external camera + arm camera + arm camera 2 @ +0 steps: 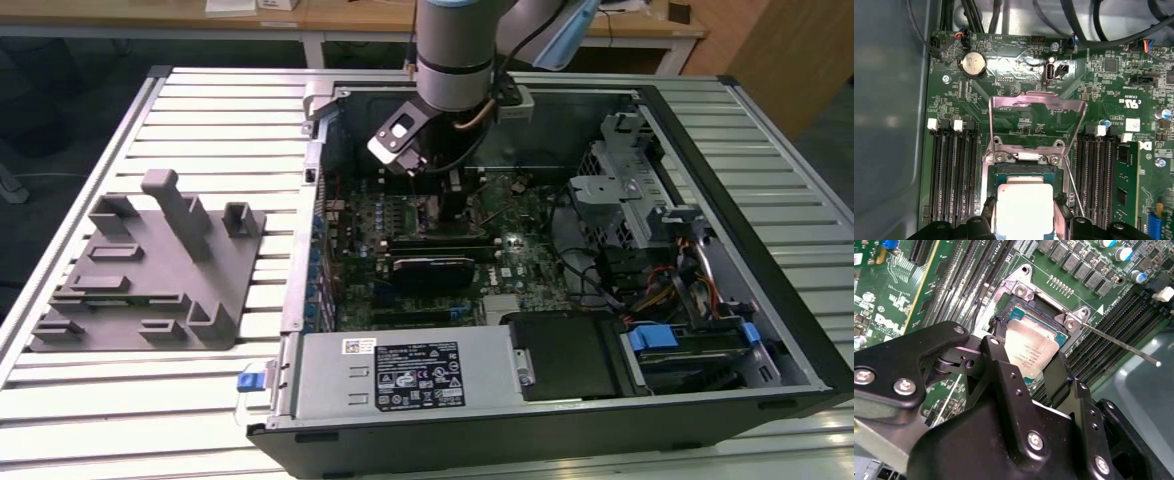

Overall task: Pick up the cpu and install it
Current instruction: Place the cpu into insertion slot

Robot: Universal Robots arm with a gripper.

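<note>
We see the arm (454, 60) coming down almost vertically from the top of the exterior view into the open computer case (747, 140). The case lies on its side on the slatted worktop (200, 110) with the motherboard (521, 215) facing up, and the wrist is low inside it. In both wrist views the gripper (1029, 357) points down at the socket (1024, 175). Its two black fingers (1001, 365) are closed to the width of the cpu (1023, 207) and press on two opposite edges of it. The cpu, silvery top up, sits level between them directly over the socket frame; we cannot tell whether it rests on the contacts or hangs just above them. The socket's load plate (1036, 115) stands swung open on the side away from the gripper, and the thin retaining lever (1119, 342) runs out free just beside one finger. Rows of black memory slots (949, 170) run along both sides of the socket, near the fingers' outer faces, so sideways room is tight. One slot holds a green memory module (1126, 180). A grey holder (147, 270) lies on the worktop at the exterior view's left, well apart from the case, and the power supply (400, 375) sits along the case's lower edge in that view.
</note>
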